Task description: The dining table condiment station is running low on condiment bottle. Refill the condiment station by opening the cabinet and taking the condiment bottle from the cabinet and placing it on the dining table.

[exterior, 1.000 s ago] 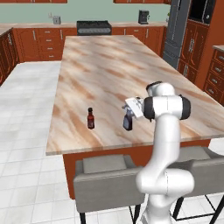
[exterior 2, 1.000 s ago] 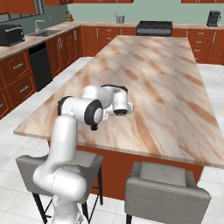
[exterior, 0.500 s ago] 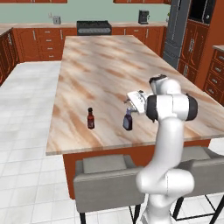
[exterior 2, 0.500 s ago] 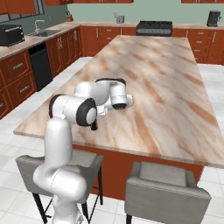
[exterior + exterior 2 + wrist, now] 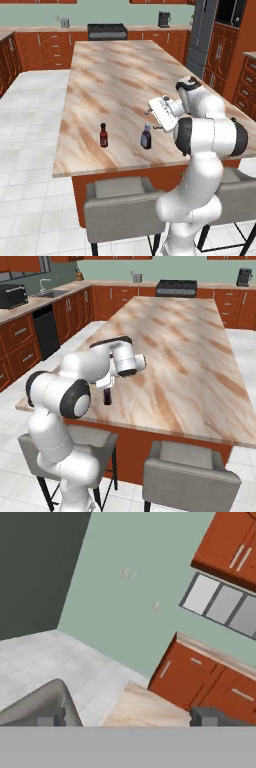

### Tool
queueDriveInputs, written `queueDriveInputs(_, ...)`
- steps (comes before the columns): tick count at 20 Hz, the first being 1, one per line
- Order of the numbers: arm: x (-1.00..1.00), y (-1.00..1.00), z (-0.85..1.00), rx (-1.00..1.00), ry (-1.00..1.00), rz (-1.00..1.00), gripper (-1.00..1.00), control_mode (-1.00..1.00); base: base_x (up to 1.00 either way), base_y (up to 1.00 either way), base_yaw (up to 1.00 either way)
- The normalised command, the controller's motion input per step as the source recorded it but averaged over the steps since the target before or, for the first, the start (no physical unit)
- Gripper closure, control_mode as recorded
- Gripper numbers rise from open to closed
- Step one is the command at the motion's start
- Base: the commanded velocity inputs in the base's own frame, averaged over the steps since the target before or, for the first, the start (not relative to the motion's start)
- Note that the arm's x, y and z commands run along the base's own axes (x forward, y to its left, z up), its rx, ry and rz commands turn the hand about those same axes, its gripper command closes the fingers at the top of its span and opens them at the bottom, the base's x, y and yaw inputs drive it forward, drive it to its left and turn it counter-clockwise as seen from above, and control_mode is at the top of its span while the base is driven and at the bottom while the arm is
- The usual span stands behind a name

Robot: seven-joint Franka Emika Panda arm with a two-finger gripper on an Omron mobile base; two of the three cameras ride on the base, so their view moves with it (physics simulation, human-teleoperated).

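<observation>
Marble spreads ahead of you: the desk (image 5: 115, 85) is a long island with a beige-and-brown veined top on a red-brown base, with grey stools (image 5: 122, 210) tucked under its near edge. From the left base view, the bottle (image 5: 146, 137) stands upright near that near edge, dark navy with a pale cap, resting on the marble with nothing holding it. A dark red bottle (image 5: 103, 135) with a black cap stands upright at its 9 o'clock, apart from it and about as close to the edge.

Your fingers (image 5: 152, 119) hover just above and to the 1 o'clock of the bottle's cap in that view, spread wide and pinching nothing. In the right base view the bottle (image 5: 107, 397) shows as a dark shape under the bent white arm, only its top hidden by it, and the hand (image 5: 131, 362) sits above it.

Through the hand view the two tips (image 5: 207, 716) stand far apart at the bottom, with pale green wall, white floor tiles, red-brown drawers (image 5: 197, 679) and grey-paned panels (image 5: 222, 604) beyond them.

At 12 o'clock across the room in the left base view, a black stove (image 5: 107, 31) sits in the wall counter, with a dark fridge (image 5: 201, 32) at 1 o'clock.
</observation>
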Motion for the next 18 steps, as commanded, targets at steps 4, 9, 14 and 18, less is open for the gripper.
queueDriveInputs(4,-1.00,0.17,0.31,-0.20,-0.31,-0.09,-1.00,-1.00,0.00,0.00,0.00)
queueDriveInputs(9,-1.00,0.20,0.39,-0.29,-0.35,-0.09,-1.00,-1.00,0.00,0.00,0.00)
queueDriveInputs(14,-0.93,0.37,0.41,-0.38,-0.34,-0.07,-1.00,-1.00,0.00,0.00,0.00)
queueDriveInputs(18,-0.65,0.36,0.11,-0.35,-0.28,-0.01,-1.00,-1.00,0.00,0.00,0.00)
